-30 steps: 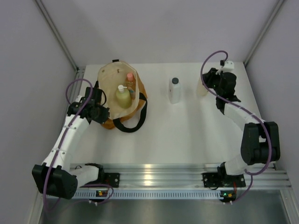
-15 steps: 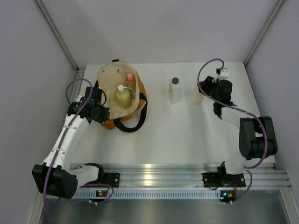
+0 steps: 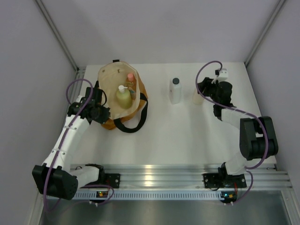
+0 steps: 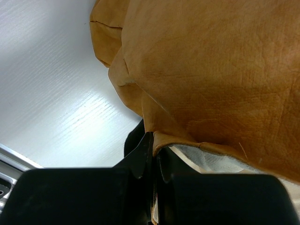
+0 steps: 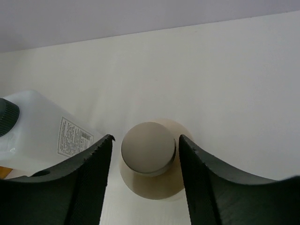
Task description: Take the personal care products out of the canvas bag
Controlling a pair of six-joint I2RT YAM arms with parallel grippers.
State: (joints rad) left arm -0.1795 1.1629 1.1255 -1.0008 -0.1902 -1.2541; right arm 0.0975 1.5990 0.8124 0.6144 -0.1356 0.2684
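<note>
risk check: beige bottle standing, two bottles in the bag

top view: the canvas bag (image 3: 107, 77) sits at the far left of the table (image 3: 187, 136), mouth up, with the pump bottle (image 3: 123, 97) and orange-pink bottle (image 3: 131, 80) inside. the white bottle (image 3: 175, 90) and beige bottle (image 3: 197, 97) stand near each other on the table, with the right gripper (image 3: 203, 92) at the beige one. open table lies toward the near rail (image 3: 164, 171); the table edge and side wall lie beyond the right arm. left wrist view: the left gripper (image 4: 153, 147) is clamped on the bag rim; a slip would likely let the mouth sag over the bottles inside. right wrist view: the jaws stand apart astride the beige bottle's cap with thin gaps. a sideways retreat could tip it into the white bottle just beside it, so a straight lift looks safest.
</note>
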